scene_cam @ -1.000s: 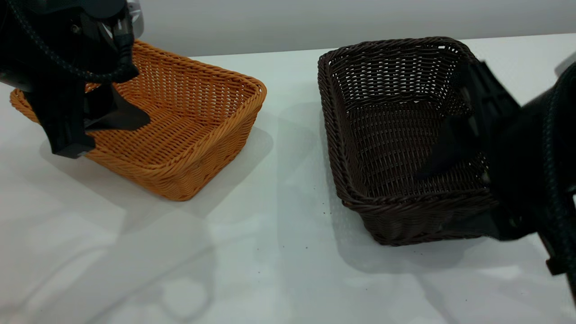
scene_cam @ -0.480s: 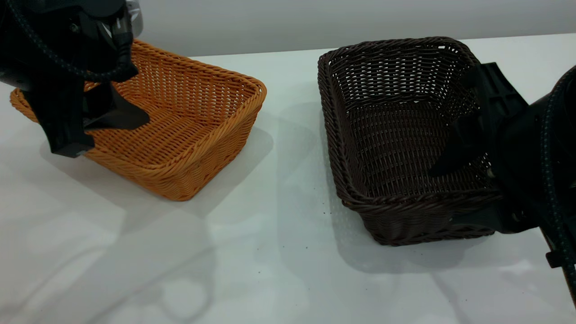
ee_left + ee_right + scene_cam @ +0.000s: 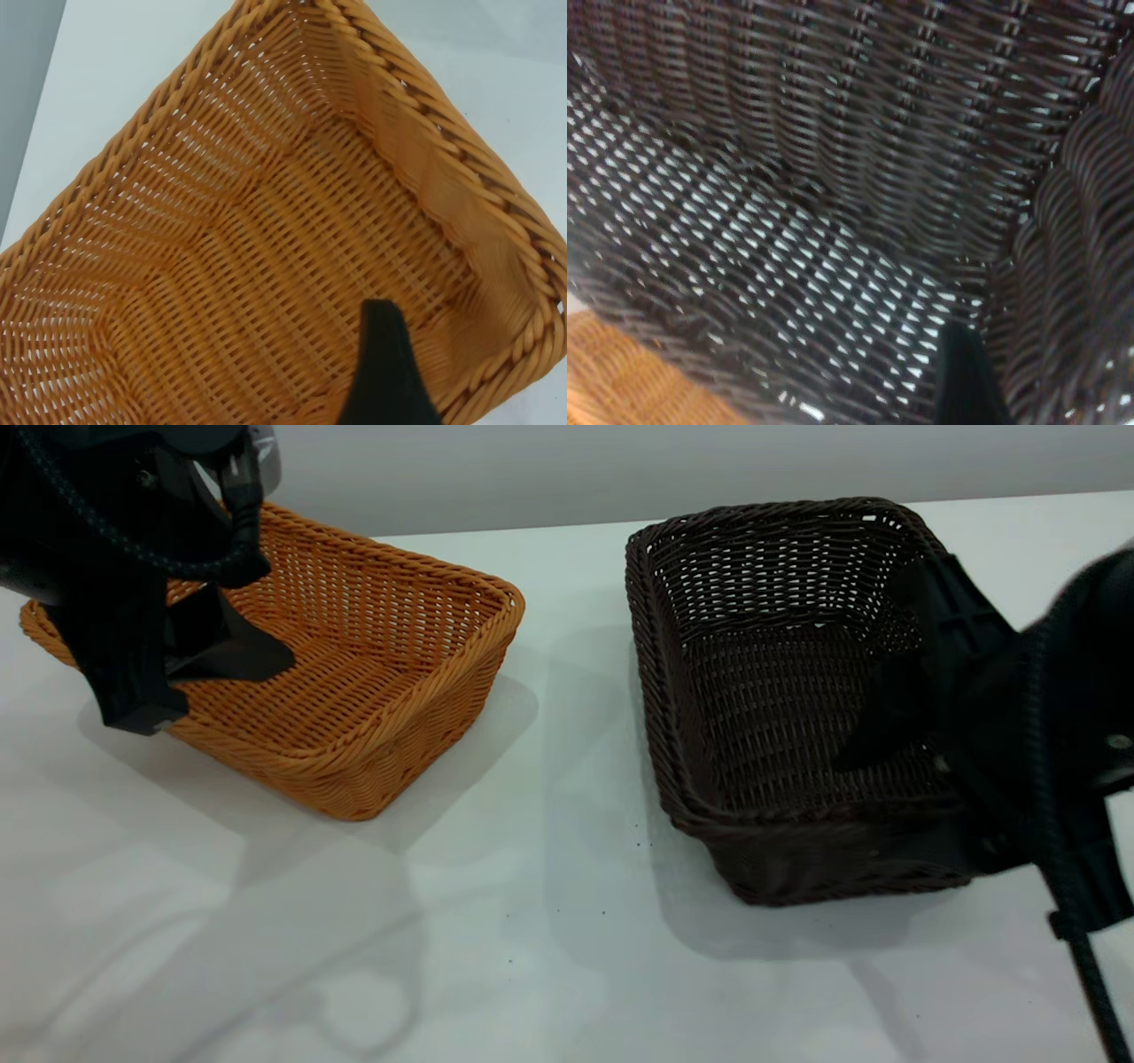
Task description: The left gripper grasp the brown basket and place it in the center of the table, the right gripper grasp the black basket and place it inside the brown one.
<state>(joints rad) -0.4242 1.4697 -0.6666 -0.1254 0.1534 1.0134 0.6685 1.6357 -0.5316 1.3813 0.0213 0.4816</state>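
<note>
the exterior view looks down at a slant, fairly near, across the white table [image 3: 532, 921] toward both arms. the left wrist view peers closely into the brown basket [image 3: 266, 248], seen at the exterior view's left [image 3: 372, 664]. the right wrist view sits closer still inside the black basket [image 3: 833, 177], at the exterior view's right [image 3: 762, 691].
</note>
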